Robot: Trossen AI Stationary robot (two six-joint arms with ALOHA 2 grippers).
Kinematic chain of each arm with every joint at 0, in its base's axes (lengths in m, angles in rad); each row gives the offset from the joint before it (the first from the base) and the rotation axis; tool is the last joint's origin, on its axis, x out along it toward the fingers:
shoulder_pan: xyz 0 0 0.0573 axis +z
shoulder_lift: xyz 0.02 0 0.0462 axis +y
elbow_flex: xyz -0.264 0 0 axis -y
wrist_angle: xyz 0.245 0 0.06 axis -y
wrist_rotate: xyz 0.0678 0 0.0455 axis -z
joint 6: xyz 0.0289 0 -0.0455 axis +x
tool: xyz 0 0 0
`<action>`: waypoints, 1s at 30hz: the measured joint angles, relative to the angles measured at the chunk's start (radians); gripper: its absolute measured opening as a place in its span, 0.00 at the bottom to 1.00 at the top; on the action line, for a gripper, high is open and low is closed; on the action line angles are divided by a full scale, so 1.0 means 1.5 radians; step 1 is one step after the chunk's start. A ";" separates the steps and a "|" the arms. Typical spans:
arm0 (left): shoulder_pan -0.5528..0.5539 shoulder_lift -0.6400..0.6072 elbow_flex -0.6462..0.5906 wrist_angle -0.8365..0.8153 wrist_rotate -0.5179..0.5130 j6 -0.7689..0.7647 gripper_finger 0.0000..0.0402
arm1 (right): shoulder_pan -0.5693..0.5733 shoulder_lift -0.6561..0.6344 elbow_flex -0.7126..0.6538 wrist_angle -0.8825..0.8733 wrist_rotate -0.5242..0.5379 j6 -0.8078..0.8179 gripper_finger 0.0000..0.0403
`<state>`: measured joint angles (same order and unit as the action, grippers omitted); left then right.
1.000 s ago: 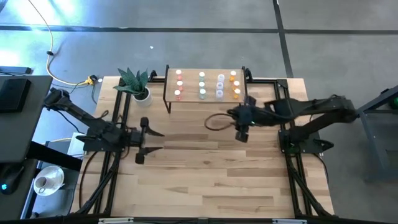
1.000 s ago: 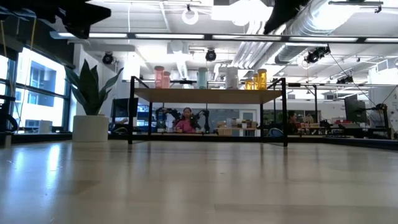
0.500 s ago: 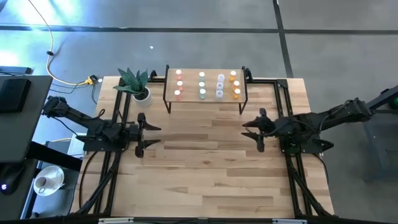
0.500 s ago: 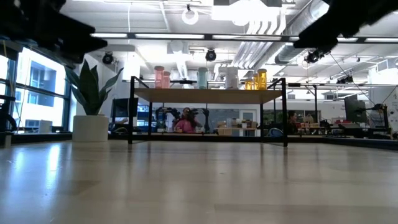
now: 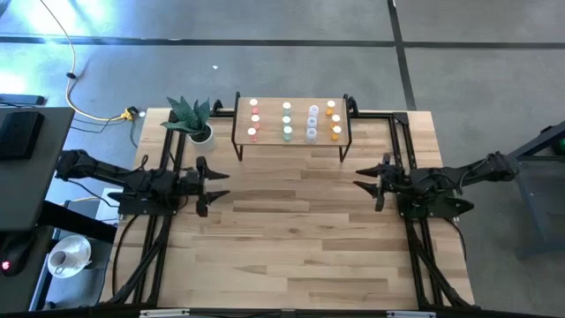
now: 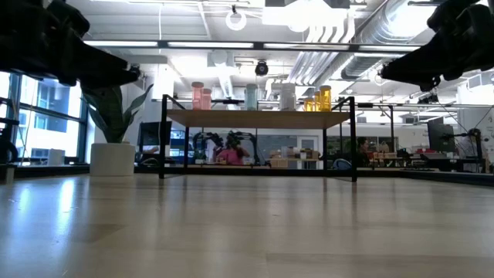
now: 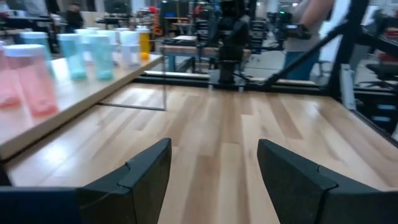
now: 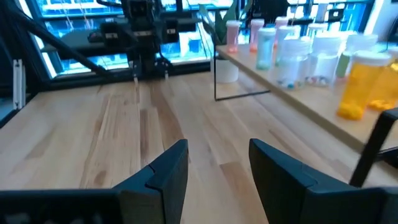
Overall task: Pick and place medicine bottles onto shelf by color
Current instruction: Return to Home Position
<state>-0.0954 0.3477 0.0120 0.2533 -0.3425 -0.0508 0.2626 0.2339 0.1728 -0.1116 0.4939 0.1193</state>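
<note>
Along the far edge of the tabletop (image 5: 300,238) we see the shelf (image 5: 270,124). The medicine bottles (image 5: 312,122) stand upright on it in four short columns sorted by colour. The pink-red bottles (image 5: 253,119) are at the end nearest the potted plant (image 5: 194,119), followed by the green bottles (image 5: 287,120) and the clear-white bottles (image 5: 312,110), with the orange bottles (image 5: 334,121) at the other end. We find the left gripper (image 5: 221,185) above the tabletop's left side, well apart from the shelf and pointing toward the middle. Its fingers (image 7: 143,171) stand wide, with bare wood showing between them. The right gripper (image 5: 364,181) sits opposite on the right side, facing the left one and also well clear of the shelf. Its fingers (image 8: 165,171) are only partly open and hold nothing. From table height we see the shelf's thin black legs, and both arms hang above the surface at the upper corners.
</note>
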 joint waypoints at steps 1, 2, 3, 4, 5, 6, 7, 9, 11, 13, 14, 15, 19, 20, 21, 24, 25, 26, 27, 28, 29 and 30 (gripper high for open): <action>0.010 -0.001 0.000 0.000 0.002 0.001 0.57 | 0.000 -0.022 -0.003 -0.010 0.000 -0.005 0.40; 0.021 -0.002 0.000 0.000 0.007 0.004 0.57 | 0.000 -0.043 -0.004 -0.024 0.000 -0.009 0.40; 0.033 -0.002 0.000 0.000 0.015 0.009 0.57 | 0.000 -0.063 -0.004 -0.039 0.000 -0.010 0.40; 0.045 -0.004 0.000 0.000 0.025 0.012 0.57 | 0.000 -0.085 -0.004 -0.056 0.000 -0.010 0.40; 0.059 -0.006 0.000 0.000 0.034 0.016 0.57 | 0.000 -0.105 -0.004 -0.073 0.000 -0.010 0.40; 0.072 -0.007 0.000 0.000 0.046 0.017 0.57 | 0.000 -0.126 -0.004 -0.088 0.000 -0.009 0.40; 0.086 -0.008 0.000 0.000 0.059 0.018 0.57 | 0.000 -0.148 -0.004 -0.102 0.000 -0.009 0.40; 0.113 -0.008 0.000 -0.001 0.086 0.014 0.57 | 0.000 -0.155 -0.002 -0.115 0.003 -0.003 0.40; 0.138 -0.008 0.000 -0.002 0.117 0.000 0.57 | 0.000 -0.152 -0.004 -0.129 0.004 0.005 0.40; 0.159 -0.007 0.000 -0.006 0.148 -0.013 0.57 | 0.000 -0.149 -0.009 -0.132 0.005 0.012 0.40; 0.167 -0.008 0.000 -0.011 0.162 -0.017 0.57 | 0.000 -0.151 -0.014 -0.138 0.005 0.017 0.40; 0.173 -0.007 0.000 -0.012 0.173 -0.022 0.57 | 0.000 -0.153 -0.019 -0.141 0.005 0.022 0.40; 0.183 -0.007 0.000 -0.013 0.174 -0.034 0.57 | 0.000 -0.153 -0.045 -0.134 0.006 0.030 0.40; 0.182 -0.007 0.000 -0.013 0.170 -0.034 0.57 | 0.000 -0.151 -0.045 -0.130 0.005 0.037 0.40; 0.181 -0.007 0.000 -0.014 0.169 -0.035 0.57 | 0.000 -0.148 -0.046 -0.130 0.004 0.041 0.40; 0.181 -0.007 0.000 -0.013 0.171 -0.046 0.57 | 0.000 -0.148 -0.046 -0.127 0.004 0.046 0.40; 0.181 -0.007 0.000 -0.013 0.171 -0.047 0.57 | 0.000 -0.148 -0.046 -0.127 0.004 0.057 0.40; 0.181 -0.007 0.000 -0.013 0.170 -0.047 0.57 | 0.000 -0.148 -0.046 -0.127 0.004 0.067 0.40; 0.181 -0.007 0.000 -0.013 0.170 -0.047 0.57 | 0.000 -0.148 -0.046 -0.127 0.004 0.077 0.40; 0.181 -0.007 0.000 -0.012 0.170 -0.047 0.57 | 0.000 -0.148 -0.046 -0.127 0.004 0.086 0.40; 0.179 -0.007 0.000 -0.012 0.170 -0.047 0.57 | 0.000 -0.148 -0.046 -0.127 0.004 0.091 0.40; 0.177 -0.007 0.000 -0.012 0.170 -0.047 0.57 | 0.000 -0.147 -0.046 -0.127 0.003 0.095 0.40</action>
<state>0.1699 0.3370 0.0120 0.2352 -0.0874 -0.1209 0.2626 0.0128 0.1040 -0.3027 0.4992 0.2617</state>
